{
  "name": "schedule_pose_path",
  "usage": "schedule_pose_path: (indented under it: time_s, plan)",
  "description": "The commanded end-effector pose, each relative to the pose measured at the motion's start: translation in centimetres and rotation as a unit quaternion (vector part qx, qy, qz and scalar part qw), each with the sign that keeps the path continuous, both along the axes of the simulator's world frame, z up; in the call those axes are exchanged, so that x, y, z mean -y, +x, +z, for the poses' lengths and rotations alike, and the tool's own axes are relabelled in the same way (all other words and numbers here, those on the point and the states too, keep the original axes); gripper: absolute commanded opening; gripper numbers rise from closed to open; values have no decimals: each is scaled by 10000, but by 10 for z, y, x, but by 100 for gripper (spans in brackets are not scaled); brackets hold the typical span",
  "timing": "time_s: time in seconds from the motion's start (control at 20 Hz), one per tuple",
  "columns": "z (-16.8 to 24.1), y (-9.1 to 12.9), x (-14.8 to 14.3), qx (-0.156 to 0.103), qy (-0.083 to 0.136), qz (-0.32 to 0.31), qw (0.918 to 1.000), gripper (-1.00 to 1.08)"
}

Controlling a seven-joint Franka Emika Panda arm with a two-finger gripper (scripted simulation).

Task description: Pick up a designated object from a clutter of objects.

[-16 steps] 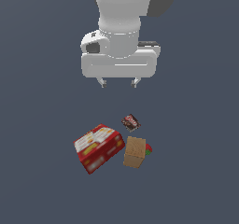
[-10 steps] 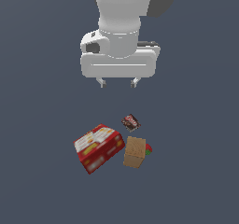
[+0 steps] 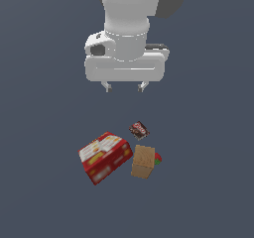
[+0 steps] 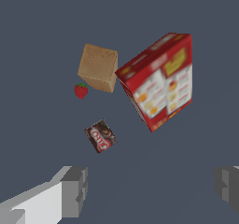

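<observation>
Gripper (image 3: 124,87) hangs high above the clutter w/ nothing in it, fingers spread wide apart; two short fingertips (image 3: 106,87) poke out under the white hand body in the ext view. In the wrist view the grey finger pads (image 4: 74,191) sit at opposite edges w/ bare floor between them, so jaws clearly parted, no contact w/ any obj.

Landmark = wood block (image 3: 143,161), the target. Plain tan-brown, wood grain, unmarked, lying on the dark grey-blue floor (image 3: 208,182) below the gripper, well apart from it. Wrist view shows the block (image 4: 98,67) w/ lighter top face and a darker side face.

Rel. to the block:
- red printed box (image 3: 105,156) just beside it on the ext view's left, wider and flatter than the block, tilted at an angle; near corner is v. close to the block, can't tell if touching. Wrist view shows the box (image 4: 158,82) w/ blurred white/yellow print.
- small dark packet (image 3: 140,129) near the block, on the side toward the gripper, apart from it; reddish label, text too blurry to read. Also in wrist view (image 4: 101,136).
- tiny strawberry (image 3: 158,158) right at the block's edge on the ext view's right, partly hidden by it. Wrist view (image 4: 81,90) shows a small gap btw the two.
</observation>
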State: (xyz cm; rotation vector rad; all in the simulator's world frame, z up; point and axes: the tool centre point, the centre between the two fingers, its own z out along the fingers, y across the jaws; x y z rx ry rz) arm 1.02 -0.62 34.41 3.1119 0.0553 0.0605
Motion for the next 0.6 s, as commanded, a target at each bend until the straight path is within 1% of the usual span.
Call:
schedule_pose_path:
  time_s: [0.0,0.25,0.55]
  plan:
    - [-2,3,-1,-5,5,-19,10000,100]
    - [-11,17,-6,-19,24,-112,9999,100]
    - [-31,45,-16,-47,62,-306,9995,100]
